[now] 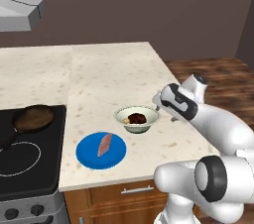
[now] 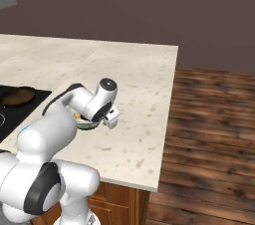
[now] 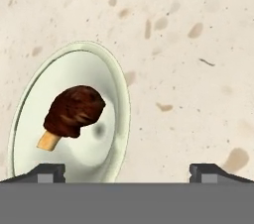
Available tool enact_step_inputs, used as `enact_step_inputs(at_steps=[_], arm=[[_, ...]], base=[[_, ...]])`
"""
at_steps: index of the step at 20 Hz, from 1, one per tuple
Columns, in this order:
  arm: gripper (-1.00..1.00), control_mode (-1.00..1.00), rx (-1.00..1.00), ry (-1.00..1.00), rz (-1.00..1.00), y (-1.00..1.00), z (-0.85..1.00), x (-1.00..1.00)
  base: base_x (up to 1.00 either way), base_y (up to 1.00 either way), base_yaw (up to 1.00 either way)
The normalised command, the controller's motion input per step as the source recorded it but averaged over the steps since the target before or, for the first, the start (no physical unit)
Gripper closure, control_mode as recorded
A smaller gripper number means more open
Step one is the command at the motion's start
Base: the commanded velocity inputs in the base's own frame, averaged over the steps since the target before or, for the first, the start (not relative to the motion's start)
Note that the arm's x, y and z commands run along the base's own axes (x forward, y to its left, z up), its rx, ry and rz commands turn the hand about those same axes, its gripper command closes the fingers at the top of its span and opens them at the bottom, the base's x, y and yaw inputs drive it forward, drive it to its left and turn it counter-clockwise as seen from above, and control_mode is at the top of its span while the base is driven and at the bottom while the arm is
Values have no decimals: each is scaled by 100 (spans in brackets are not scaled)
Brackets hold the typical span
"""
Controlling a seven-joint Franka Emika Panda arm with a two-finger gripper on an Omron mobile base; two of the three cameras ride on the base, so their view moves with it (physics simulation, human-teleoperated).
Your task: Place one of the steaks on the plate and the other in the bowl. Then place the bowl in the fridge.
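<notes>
Left base view: near the counter's point(image 1: 114, 74) front edge lies the blue plate point(image 1: 89, 154) bearing the pinkish steak point(image 1: 104, 144). Just behind it, the cream bowl point(image 1: 136, 125) holds the dark brown drumstick point(image 3: 74, 110). Gripper point(image 3: 127, 171) hovers beside the bowl, jaws spread wide, empty.

In the right base view we see just a sliver of the bowl point(image 2: 88, 125), the rest hidden behind the arm. In the hand view its lower rim is cut off. In the left base view, the frying pan point(image 1: 31, 119) handle runs off the left edge.
</notes>
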Motion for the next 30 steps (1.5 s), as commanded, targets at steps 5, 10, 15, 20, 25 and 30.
enact_step_inputs(at_steps=[5, 10, 15, 20, 25, 30], arm=[[-100, -100, 7, -5, -1, 0, -40, 20], [-100, -100, 7, -1, -2, 0, -35, 26], [-100, -100, 3, 0, -1, 4, -19, 25], [-100, -100, 0, 0, 0, 8, -12, 22], [-100, -100, 0, 0, 0, 7, -12, 14], [100, -100, 0, 0, 0, 7, -9, 5]], base=[[0, 0, 0], [0, 0, 0], [0, 0, 0], [0, 0, 0], [0, 0, 0], [0, 0, 0]])
